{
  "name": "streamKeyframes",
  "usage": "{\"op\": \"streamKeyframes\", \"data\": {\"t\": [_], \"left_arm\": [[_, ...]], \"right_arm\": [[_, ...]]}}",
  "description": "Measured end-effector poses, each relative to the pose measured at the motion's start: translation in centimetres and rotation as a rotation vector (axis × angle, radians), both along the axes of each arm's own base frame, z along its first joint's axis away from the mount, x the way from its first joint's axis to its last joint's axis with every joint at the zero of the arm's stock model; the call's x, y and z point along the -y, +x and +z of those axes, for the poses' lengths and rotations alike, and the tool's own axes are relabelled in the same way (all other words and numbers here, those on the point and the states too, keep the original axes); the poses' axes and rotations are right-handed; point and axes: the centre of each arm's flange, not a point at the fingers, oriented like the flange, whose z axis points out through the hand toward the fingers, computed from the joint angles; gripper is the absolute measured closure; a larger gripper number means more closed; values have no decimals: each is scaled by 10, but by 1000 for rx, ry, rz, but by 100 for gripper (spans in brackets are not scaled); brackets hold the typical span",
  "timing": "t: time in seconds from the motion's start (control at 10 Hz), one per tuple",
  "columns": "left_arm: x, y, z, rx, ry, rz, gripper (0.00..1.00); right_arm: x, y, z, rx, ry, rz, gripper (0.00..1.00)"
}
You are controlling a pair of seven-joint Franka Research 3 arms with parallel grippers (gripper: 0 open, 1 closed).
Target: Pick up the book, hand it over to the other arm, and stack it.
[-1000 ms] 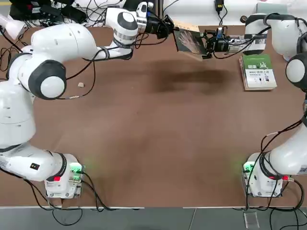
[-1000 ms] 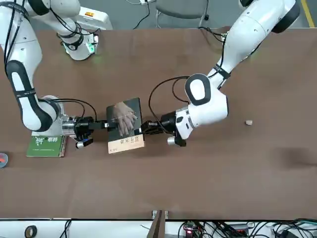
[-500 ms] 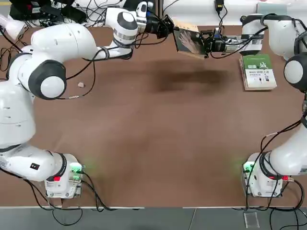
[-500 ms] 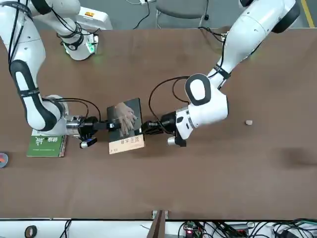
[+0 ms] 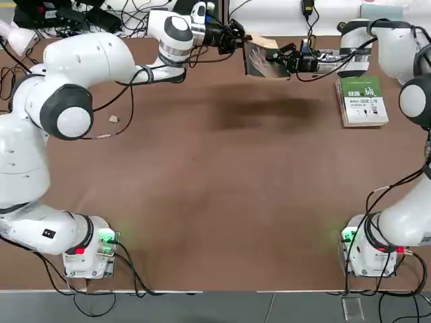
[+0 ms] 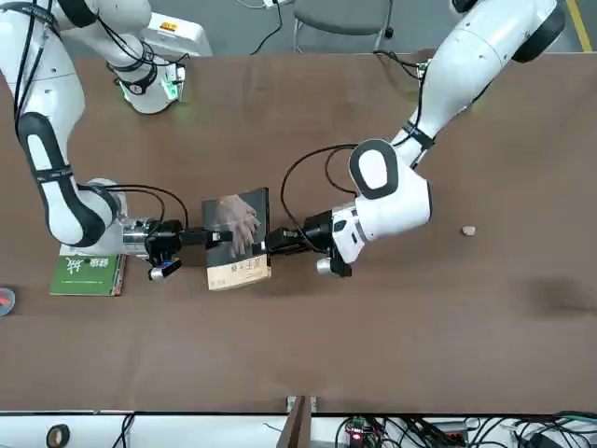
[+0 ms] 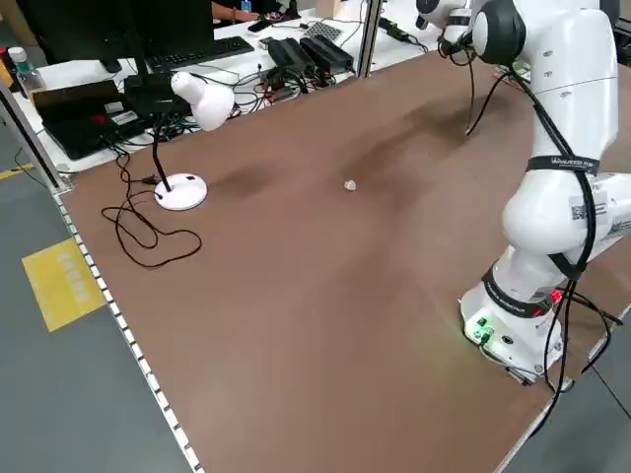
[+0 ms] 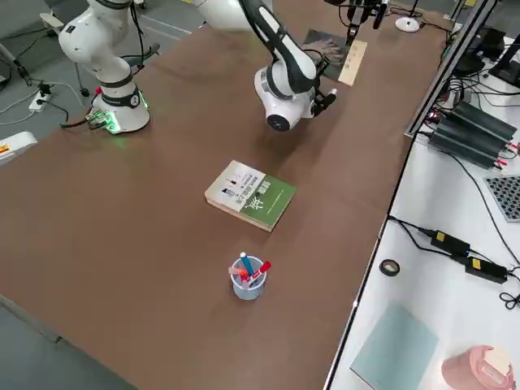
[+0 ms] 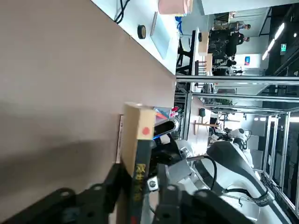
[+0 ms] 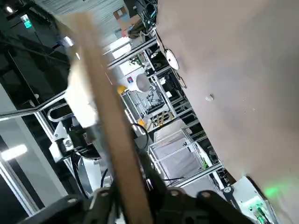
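With the book (image 6: pixel 238 239) held above the counter (image 6: pixel 392 355), the right end effector (image 6: pixel 207 238) clamped on one edge and the left end effector (image 6: pixel 268 245) parted at the opposite edge, a shallow grip could let it droop or drop.

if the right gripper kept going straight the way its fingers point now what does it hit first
Probably the left gripper. The right gripper, shut on the book, points level across it, with the left one at the opposite edge.

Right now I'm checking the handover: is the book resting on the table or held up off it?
Held up. The book hangs above the table between the right gripper and left gripper, its shadow beneath.
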Motion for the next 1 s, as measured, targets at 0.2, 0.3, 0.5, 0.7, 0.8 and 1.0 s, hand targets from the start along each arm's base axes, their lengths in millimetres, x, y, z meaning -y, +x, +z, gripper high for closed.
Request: {"op": "streamKeyframes", "data": {"t": [0.2,0.3,0.5,0.7,0.8,1.0], "left_arm": [[-1,1,0,2,1,2,54],[-1,1,1,3,-1,3,52],[-1,2,3,6,-3,3,51],[-1,3,5,8,-5,4,51],[-1,3,5,9,-5,5,51],[-2,5,7,14,-5,7,50]], "right_arm": [[3,1,2,-23,2,-3,81],[5,2,4,-25,5,-4,81],[12,3,6,-25,7,-8,81],[19,4,7,-30,17,-6,81],[24,5,9,-37,28,-1,81],[38,6,14,-46,48,5,81]]}}
